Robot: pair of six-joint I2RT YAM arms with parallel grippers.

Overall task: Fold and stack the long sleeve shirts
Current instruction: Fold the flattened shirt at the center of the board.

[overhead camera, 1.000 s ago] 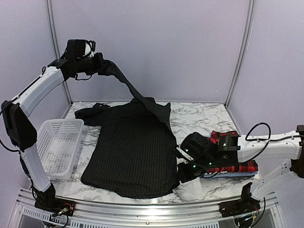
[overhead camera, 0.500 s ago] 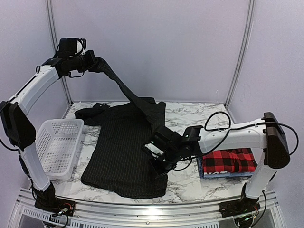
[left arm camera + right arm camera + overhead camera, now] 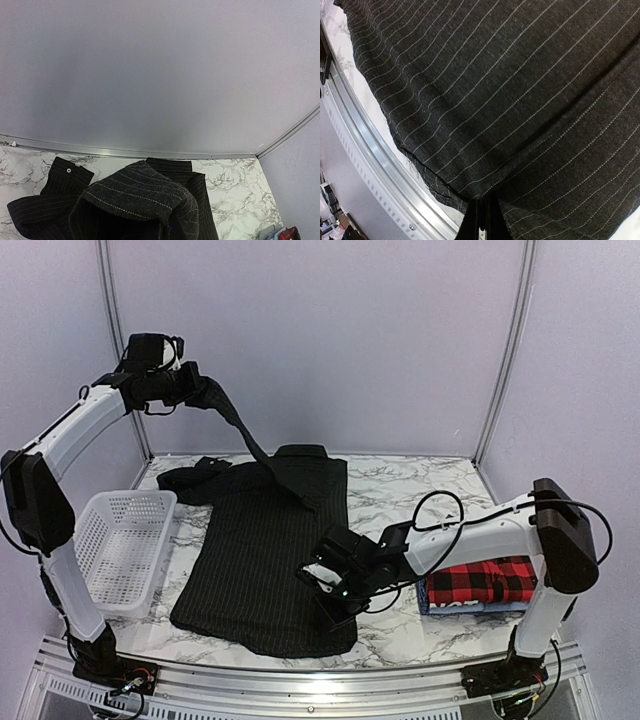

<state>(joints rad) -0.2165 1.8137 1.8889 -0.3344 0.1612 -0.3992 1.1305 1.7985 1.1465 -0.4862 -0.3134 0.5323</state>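
Black pinstripe shirt (image 3: pixel 262 560) lies flat mid-table; plaid shirt (image 3: pixel 485 580) sits folded at the right. Left gripper (image 3: pixel 198 390) is clamped on the sleeve (image 3: pixel 240 430), held high. Right gripper (image 3: pixel 325 585) looks pinched on the shirt's right edge. Best approach, as a judgement: carry that edge inward evenly, hold the sleeve taut, and lay it along the body without bunching. In the left wrist view, bunched cloth hides the fingers. The right wrist view shows mostly cloth and the closed tips, so the exact grip spot is unclear.

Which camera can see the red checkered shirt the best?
The top camera. It shows the red checkered shirt folded on the right. The left wrist camera catches only a tiny red corner; the right wrist camera sees just the black striped shirt.
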